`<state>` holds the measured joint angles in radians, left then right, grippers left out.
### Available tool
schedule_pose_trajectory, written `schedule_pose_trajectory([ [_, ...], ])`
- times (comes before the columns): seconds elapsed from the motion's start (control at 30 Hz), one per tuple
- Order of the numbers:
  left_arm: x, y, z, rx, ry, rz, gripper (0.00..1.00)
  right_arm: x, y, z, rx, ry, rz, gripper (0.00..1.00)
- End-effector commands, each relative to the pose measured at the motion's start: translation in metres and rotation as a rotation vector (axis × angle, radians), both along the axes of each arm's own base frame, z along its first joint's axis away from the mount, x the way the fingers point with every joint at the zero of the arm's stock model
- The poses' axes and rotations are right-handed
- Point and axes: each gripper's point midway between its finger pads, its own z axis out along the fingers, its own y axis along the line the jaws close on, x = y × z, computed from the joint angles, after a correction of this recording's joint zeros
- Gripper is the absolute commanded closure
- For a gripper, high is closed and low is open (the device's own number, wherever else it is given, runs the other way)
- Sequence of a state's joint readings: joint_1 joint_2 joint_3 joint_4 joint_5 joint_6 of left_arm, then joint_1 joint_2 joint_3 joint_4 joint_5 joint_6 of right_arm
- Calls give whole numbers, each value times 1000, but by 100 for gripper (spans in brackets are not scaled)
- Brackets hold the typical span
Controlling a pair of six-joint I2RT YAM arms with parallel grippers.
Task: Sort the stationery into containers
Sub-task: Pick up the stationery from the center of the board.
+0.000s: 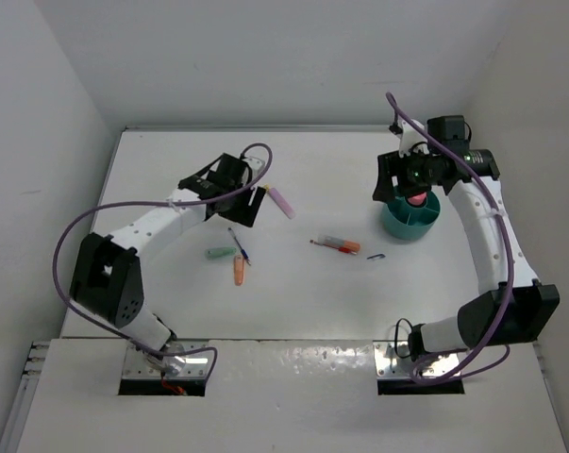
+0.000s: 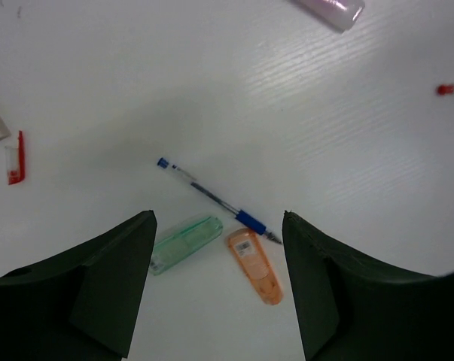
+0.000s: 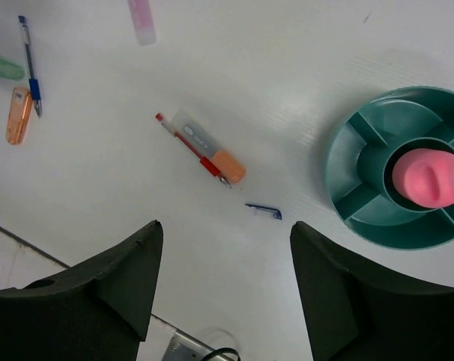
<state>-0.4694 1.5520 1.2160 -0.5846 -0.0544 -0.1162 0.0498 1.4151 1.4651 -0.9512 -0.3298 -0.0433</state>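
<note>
The teal cup (image 1: 394, 224) (image 3: 333, 162) stands at the right, divided into compartments, with a rounded pink object in its middle. My right gripper (image 1: 390, 184) (image 3: 226, 226) hovers open just left of the cup, holding nothing. On the table lie a red pen (image 3: 190, 144) beside an orange-capped highlighter (image 1: 348, 246) (image 3: 215, 154), and a tiny blue piece (image 1: 376, 256) (image 3: 264, 211). My left gripper (image 1: 245, 204) (image 2: 217, 219) is open and empty above a mint stub (image 1: 221, 252) (image 2: 185, 243), an orange stub (image 1: 238, 272) (image 2: 255, 265) and a blue pen (image 1: 239, 245) (image 2: 215, 199). A lilac highlighter (image 1: 282, 201) (image 2: 328, 9) lies beside it.
A small red-and-white piece (image 2: 14, 156) lies at the left of the left wrist view. White walls close in the table on the left, back and right. The table's near edge (image 3: 31, 248) runs below the right gripper. Purple cables (image 1: 76, 226) loop off both arms.
</note>
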Motion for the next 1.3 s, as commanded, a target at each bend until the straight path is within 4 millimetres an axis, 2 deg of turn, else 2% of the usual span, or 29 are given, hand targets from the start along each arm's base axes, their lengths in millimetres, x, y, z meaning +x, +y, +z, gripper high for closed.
schedule_pose_trajectory([
  [0.0,33,-41,23,-126,-81,139,25,3,7,7,28,-25,-8,33],
  [0.03,37,-45,19,-120,-70,162,25,3,7,7,26,-25,-9,33],
  [0.07,48,-55,32,-145,-87,178,25,3,8,6,43,-13,-32,33],
  [0.1,48,-62,8,-114,-22,208,26,1,8,5,45,-10,-35,33],
  [0.13,62,-73,21,-138,-38,221,26,2,8,6,47,-16,-39,33],
  [0.17,66,-80,17,-136,-19,236,25,1,7,3,49,-10,-44,33],
  [0.2,64,-84,-12,-93,57,265,25,0,8,4,52,-15,-47,33],
  [0.23,69,-88,-15,-89,66,280,25,-1,7,3,54,-11,-49,33],
  [0.27,79,-96,-11,-107,56,296,25,-1,7,1,53,-7,-51,33],
  [0.3,80,-99,-29,-87,88,320,25,-1,7,0,55,-2,-53,33],
  [0.33,87,-103,-28,-91,75,331,25,-1,6,-1,55,1,-56,33],
  [0.37,88,-106,-38,-88,87,337,25,-1,6,-1,56,5,-58,33],
  [0.43,95,-110,-42,-114,82,348,25,-1,5,-1,60,5,-60,33],
  [0.63,114,-115,-51,-153,70,386,26,0,1,-4,60,14,-68,33],
  [1.1,131,-120,-87,-118,87,425,23,0,-2,-10,59,27,-62,34],
  [1.27,131,-115,-97,-85,89,428,29,4,-2,-10,64,29,-61,34],
])
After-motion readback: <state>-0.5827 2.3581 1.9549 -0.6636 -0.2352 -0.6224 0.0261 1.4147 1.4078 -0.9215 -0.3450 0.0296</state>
